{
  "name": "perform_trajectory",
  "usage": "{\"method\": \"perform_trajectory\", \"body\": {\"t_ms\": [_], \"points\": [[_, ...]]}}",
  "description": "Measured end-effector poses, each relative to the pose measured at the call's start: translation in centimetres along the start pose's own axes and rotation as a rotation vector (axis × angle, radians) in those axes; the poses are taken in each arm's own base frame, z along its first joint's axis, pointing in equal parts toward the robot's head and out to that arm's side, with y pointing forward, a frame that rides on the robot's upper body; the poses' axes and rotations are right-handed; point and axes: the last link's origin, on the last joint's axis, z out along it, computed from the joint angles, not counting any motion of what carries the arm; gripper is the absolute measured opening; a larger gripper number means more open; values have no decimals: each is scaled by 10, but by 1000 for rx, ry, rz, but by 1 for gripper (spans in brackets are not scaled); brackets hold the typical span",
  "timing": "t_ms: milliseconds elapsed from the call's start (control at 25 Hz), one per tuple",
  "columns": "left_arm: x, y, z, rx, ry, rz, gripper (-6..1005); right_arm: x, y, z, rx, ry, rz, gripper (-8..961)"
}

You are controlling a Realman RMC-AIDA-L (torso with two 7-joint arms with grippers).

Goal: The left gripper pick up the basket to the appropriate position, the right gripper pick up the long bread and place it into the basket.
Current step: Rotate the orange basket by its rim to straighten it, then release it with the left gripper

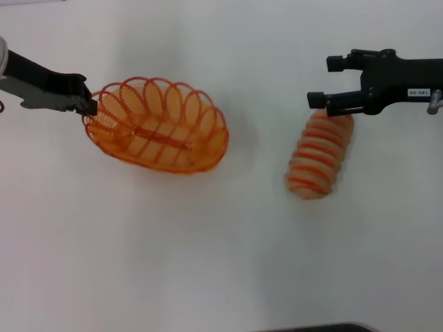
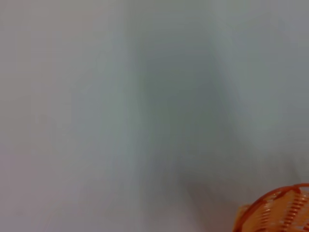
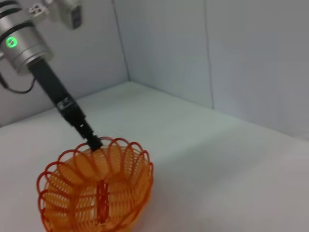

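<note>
The orange wire basket (image 1: 158, 126) is at the left of the white table in the head view. My left gripper (image 1: 88, 104) is shut on the basket's left rim. The right wrist view shows the same grasp, with the left gripper (image 3: 93, 142) on the far rim of the basket (image 3: 96, 193). An edge of the basket (image 2: 285, 212) shows in the left wrist view. The long bread (image 1: 320, 155) lies to the right of the basket. My right gripper (image 1: 325, 81) is open, with its fingers over the bread's far end. The bread is not between them.
The white table (image 1: 221, 263) carries nothing else that shows. Pale walls (image 3: 217, 48) stand behind the table in the right wrist view. A dark edge (image 1: 325, 327) shows at the front of the head view.
</note>
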Motion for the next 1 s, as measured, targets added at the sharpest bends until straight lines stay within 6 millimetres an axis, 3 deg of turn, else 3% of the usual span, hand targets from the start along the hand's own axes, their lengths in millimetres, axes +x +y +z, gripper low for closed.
{"method": "perform_trajectory", "body": {"t_ms": [1000], "points": [[-20, -20, 31, -40, 188, -192, 40, 4, -7, -1, 69, -51, 47, 941]]}}
